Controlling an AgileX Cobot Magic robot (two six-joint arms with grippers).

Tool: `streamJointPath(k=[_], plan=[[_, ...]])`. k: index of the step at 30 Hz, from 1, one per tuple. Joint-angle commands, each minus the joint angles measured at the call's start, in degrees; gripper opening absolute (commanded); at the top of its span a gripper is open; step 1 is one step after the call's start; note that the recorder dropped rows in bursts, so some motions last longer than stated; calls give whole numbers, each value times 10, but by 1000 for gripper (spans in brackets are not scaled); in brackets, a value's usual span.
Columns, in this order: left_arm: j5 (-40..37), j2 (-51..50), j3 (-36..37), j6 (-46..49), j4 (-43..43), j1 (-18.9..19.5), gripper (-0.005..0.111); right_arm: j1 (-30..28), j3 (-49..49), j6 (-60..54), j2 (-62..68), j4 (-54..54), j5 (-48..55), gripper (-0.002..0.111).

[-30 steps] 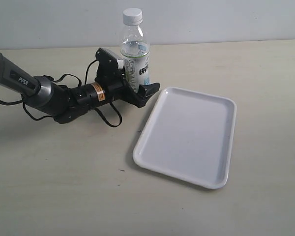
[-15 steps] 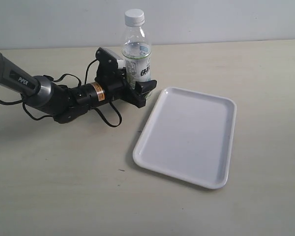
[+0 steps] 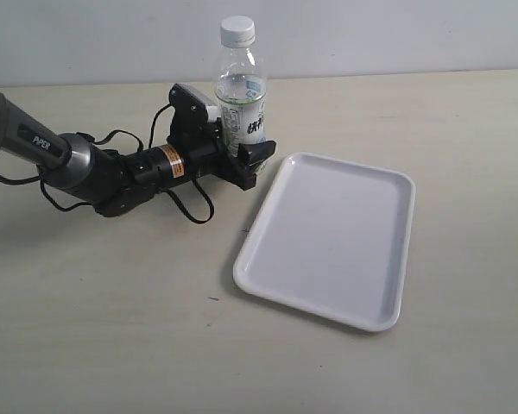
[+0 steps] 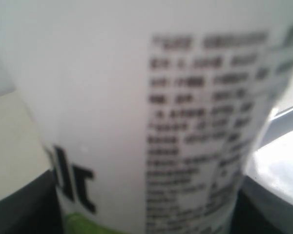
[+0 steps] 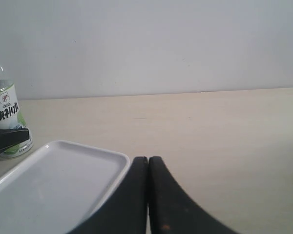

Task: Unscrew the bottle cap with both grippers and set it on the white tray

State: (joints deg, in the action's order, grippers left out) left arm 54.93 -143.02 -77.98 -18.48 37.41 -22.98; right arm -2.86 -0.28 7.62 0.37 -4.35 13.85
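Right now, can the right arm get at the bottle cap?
Probably yes. The bottle cap sits exposed atop the bottle, well above the left gripper clamping its lower body, with nothing over it. The right gripper is shut, though, and would need to open first.

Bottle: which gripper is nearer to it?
Left. The left gripper holds the bottle low on its body; the right gripper, shut, is apart from it, beyond the white tray.
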Motion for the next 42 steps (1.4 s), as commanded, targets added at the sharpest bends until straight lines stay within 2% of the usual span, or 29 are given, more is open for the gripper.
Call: streamJointPath(k=[1,10,15,26,28,35,42], plan=[[13,4,-1,5,0,-4,0,-3,3,-5,-4,-9,-2,0],[13,4,-1,5,0,-4,0,-3,3,-9,-4,-15,-6,0],[13,4,-1,5,0,-4,0,-3,3,52,-4,67,-72,0],[15,4,-1,5,0,-4,0,-3,3,185,-4,254,-126,0],[15,4,-1,5,0,-4,0,-3,3,186,-4,254,-135,0],[16,4,-1,5,0,-4,0,-3,3,184,-4,254,-303,0],[15,4,-1,5,1,-4,0,-3,-25,140,-4,230,-353,0]])
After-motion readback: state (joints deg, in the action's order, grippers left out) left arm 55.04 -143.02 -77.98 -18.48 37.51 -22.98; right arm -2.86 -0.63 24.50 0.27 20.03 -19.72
